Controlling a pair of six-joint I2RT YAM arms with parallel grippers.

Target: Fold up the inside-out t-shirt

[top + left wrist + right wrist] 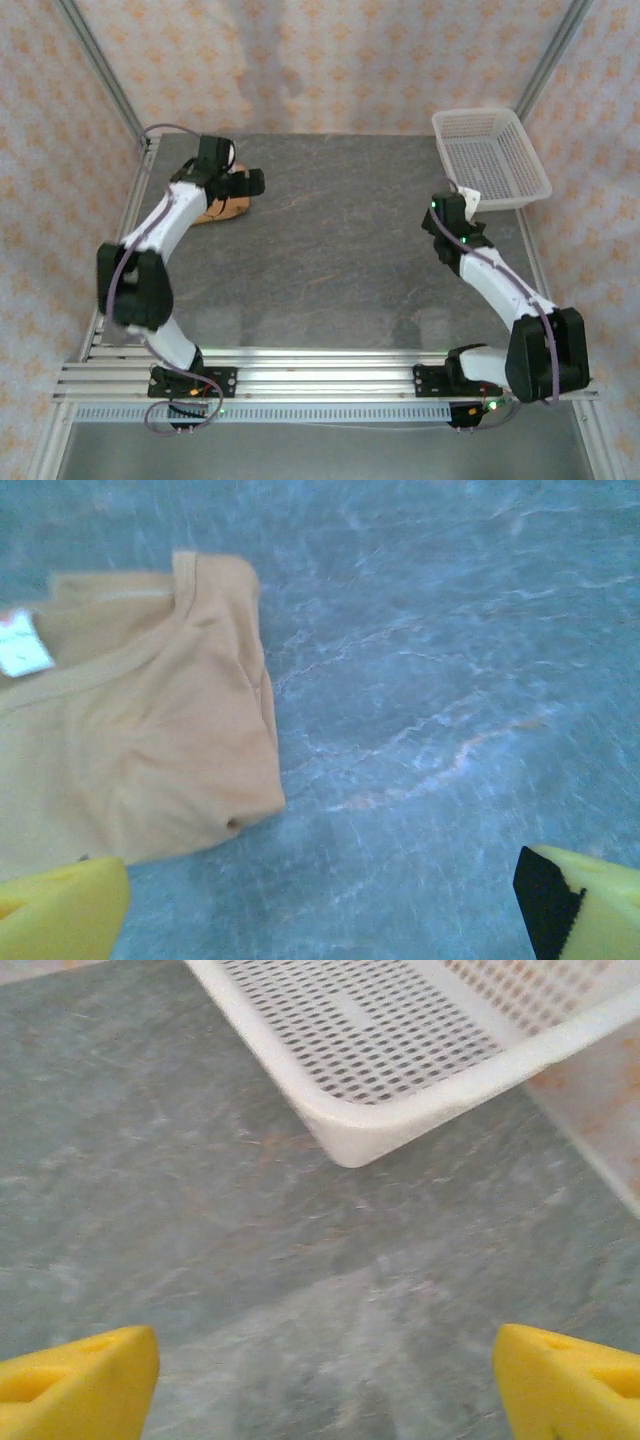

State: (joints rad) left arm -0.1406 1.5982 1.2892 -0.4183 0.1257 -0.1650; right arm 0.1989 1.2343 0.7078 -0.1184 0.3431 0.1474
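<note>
The inside-out t-shirt (130, 750) lies folded into a small orange-tan packet at the table's far left, with a white label (22, 643) near its collar. From above, the t-shirt (222, 210) is partly hidden under the left arm. My left gripper (320, 910) hovers just right of the packet, open, with bare table between its yellow fingertips (60, 910). From above, this left gripper (247, 183) sits at the shirt's right edge. My right gripper (325, 1380) is open over bare table, nothing between its jaws. The right gripper (465, 203) is far from the shirt, by the basket's near corner.
A white perforated basket (490, 155) stands at the far right corner of the table; its near corner (350, 1140) lies just ahead of the right gripper. The grey marbled table (340, 240) stretches between the arms. Metal frame posts stand at the back corners.
</note>
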